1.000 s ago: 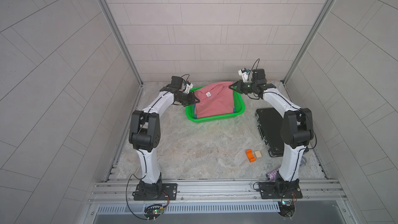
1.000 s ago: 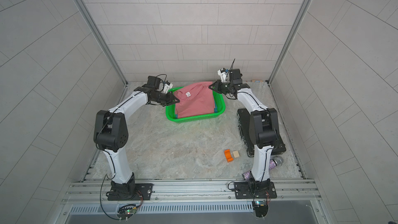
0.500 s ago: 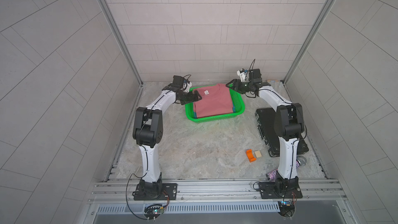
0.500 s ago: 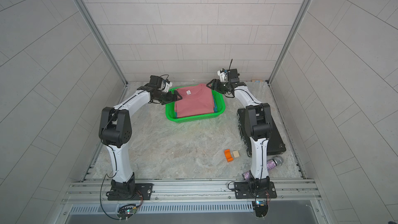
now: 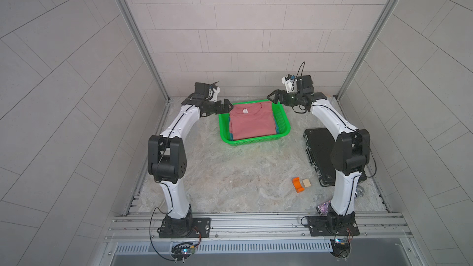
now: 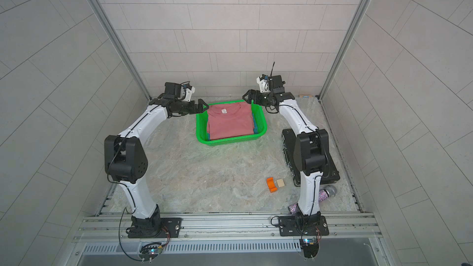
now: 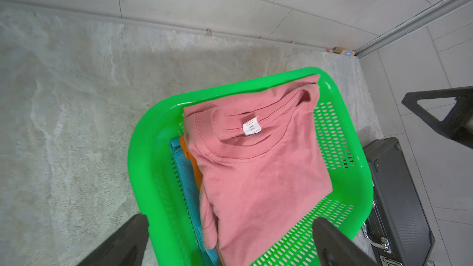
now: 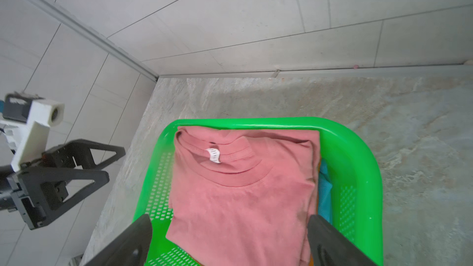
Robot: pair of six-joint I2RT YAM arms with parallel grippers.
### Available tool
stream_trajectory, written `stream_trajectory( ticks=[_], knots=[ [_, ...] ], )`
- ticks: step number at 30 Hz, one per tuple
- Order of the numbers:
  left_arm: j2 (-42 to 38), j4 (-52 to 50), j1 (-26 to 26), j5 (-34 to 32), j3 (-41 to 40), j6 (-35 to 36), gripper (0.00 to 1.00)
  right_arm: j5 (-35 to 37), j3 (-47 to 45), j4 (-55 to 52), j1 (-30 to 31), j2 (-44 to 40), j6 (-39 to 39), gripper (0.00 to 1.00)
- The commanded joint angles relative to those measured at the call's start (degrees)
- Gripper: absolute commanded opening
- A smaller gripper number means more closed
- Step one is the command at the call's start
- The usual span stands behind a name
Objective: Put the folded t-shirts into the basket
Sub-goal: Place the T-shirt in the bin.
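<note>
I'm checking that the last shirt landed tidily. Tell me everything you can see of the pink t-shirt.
The pink t-shirt is dusty-pink soft knit, folded into a rough square, lying flat with ribbed neckline and small white neck label facing up. It tops the stack inside the green basket, lying over the orange t-shirt and blue t-shirt, whose edges peek out at its sides. Its neck end meets the basket's far rim. The left gripper and right gripper, both open, hang clear of it.

Around me stand pale grey tiled walls (image 5: 230, 21), joined at the corners by aluminium posts (image 5: 137, 34). My table (image 5: 230, 175) is a mottled, stone-like grey-beige slab under soft, even light.
</note>
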Motion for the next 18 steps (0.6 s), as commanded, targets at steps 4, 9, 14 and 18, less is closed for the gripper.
stream_trajectory(
  ticks=[4,9,14,18],
  knots=[
    [-7.15,-5.35,-0.78,3.02,-5.45,6.21,1.00,13.17,2.45,-16.43,5.90,-2.21,-7.37,0.90],
    [-8.03,-10.66,-2.96,7.16,-10.76,1.96,1.00,14.48,0.98,-23.92,5.31,-1.97,-0.79,0.82],
    [-5.10,-10.93,-4.09,5.75,-13.02,-1.04,1.00,10.76,2.45,-28.55,2.03,0.37,1.91,0.77],
    [-3.85,-9.36,-4.27,-0.76,-13.32,-3.70,0.95,9.37,5.88,-32.71,1.09,4.91,1.19,0.76]
  ],
)
